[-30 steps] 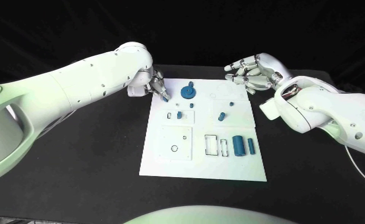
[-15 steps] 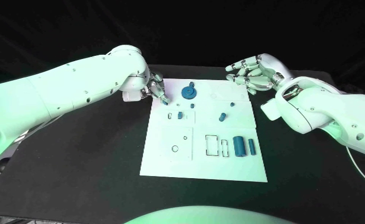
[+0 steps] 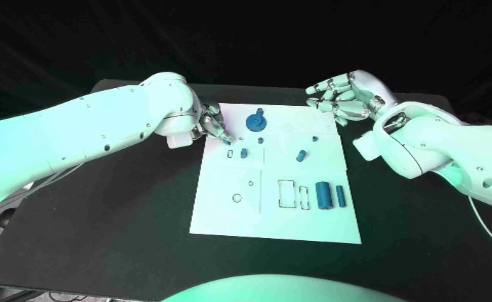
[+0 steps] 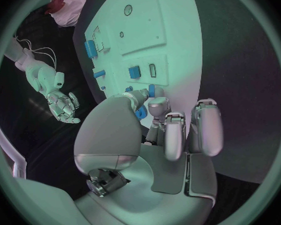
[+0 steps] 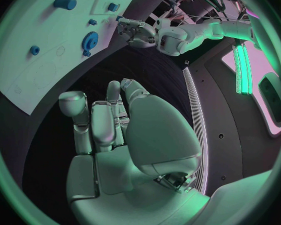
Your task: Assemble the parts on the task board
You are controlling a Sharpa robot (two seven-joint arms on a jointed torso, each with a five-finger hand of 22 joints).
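The white task board (image 3: pixel 231 217) lies mid-table. My left hand (image 3: pixel 213 126) hovers over the board's far left edge and pinches a small blue part (image 4: pixel 151 90) between thumb and fingertip. Just to its right a blue gear (image 3: pixel 255 124) sits on the board, with a small peg (image 3: pixel 259 112) at its far edge. Four small blue pieces (image 3: pixel 246 153) (image 3: pixel 301 155) stand mid-board. A blue cylinder (image 3: pixel 322 194) and a thin blue bar (image 3: pixel 338 197) lie near the right edge. My right hand (image 3: pixel 343 99) floats off the board's far right corner, fingers spread and holding nothing.
Empty outlined slots (image 3: pixel 287 195) lie beside the cylinder, and a square recess with a hole (image 3: pixel 237 197) lies at the near left. The right wrist view shows the gear (image 5: pixel 89 39), small blue pieces and my left hand (image 5: pixel 135 30). Black table (image 3: pixel 123 202) surrounds the board.
My left hand has risen a little over the board's left edge, still pinching the small part. The right hand has barely moved.
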